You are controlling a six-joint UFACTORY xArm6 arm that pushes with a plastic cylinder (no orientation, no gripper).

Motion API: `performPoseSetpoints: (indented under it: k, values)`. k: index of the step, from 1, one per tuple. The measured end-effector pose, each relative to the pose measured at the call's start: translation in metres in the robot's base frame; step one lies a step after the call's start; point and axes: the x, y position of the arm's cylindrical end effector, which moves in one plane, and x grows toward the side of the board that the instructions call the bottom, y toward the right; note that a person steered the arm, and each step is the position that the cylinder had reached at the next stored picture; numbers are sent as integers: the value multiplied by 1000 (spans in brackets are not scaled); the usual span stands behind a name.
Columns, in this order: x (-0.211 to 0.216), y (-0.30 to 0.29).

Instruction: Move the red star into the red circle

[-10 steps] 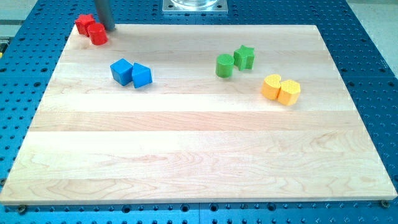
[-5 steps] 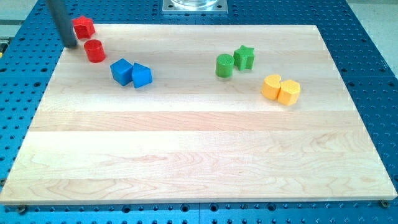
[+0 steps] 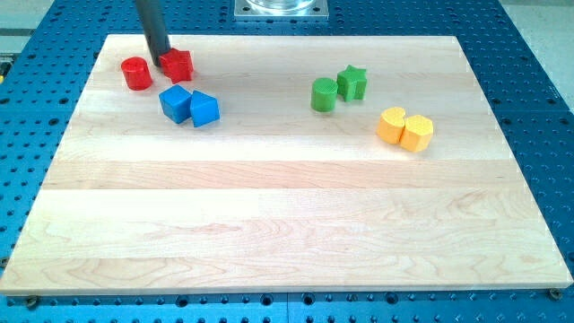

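The red star (image 3: 179, 65) lies near the board's top left, just right of the red circle (image 3: 136, 74), with a small gap between them. My tip (image 3: 160, 59) stands between the two, touching the star's left side and a little above the circle's right edge. The dark rod rises from there out of the view's top.
Two blue blocks (image 3: 176, 102) (image 3: 204, 109) sit together just below the red star. A green cylinder (image 3: 324, 94) and a green star (image 3: 352, 82) are right of centre. Two yellow blocks (image 3: 392, 125) (image 3: 416, 132) lie further right. The wooden board (image 3: 287, 233) rests on a blue perforated table.
The red star has moved from the top left corner to the right and down, now right of the red circle. My tip swept from the board's left edge to between them.
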Motion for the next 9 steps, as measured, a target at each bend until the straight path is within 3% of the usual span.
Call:
performPoseSetpoints:
  k: [1, 2, 3, 9]
  values:
    - [-46, 24]
    - [-5, 78]
    - [14, 55]
    - [19, 30]
